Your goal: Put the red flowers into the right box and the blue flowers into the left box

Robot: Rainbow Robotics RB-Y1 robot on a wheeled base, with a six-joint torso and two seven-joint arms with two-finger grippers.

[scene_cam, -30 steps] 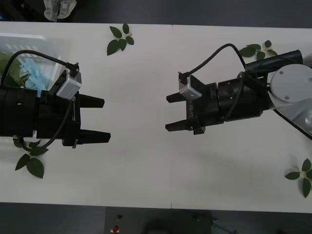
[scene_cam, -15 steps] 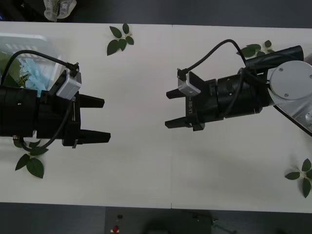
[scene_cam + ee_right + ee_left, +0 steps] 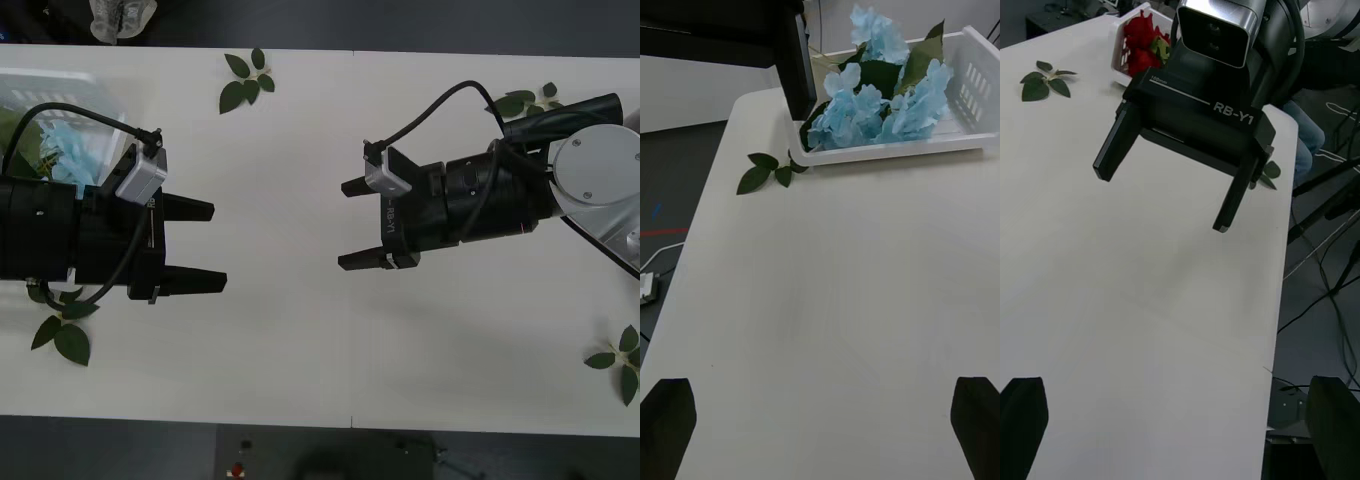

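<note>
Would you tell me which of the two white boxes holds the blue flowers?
The left box, beside the left gripper; the right box holds the red flowers instead.

A lab — white table [image 3: 300,350], floor cables [image 3: 1330,247], red tape [image 3: 662,232].

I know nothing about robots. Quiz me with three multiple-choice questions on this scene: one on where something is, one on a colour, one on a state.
1. Where are the blue flowers?
A. loose on the table
B. in the white box
C. in a hand

2. What colour are the flowers beyond the right hand, seen from the left wrist?
A. red
B. yellow
C. white

3. How are the two hands?
A. both open, holding nothing
B. both shut
C. one holding a flower

Answers:
1. B: they lie inside the white box.
2. A: the red flowers sit in a box at the table's end.
3. A: left hand and right hand show spread fingers, nothing between.
</note>
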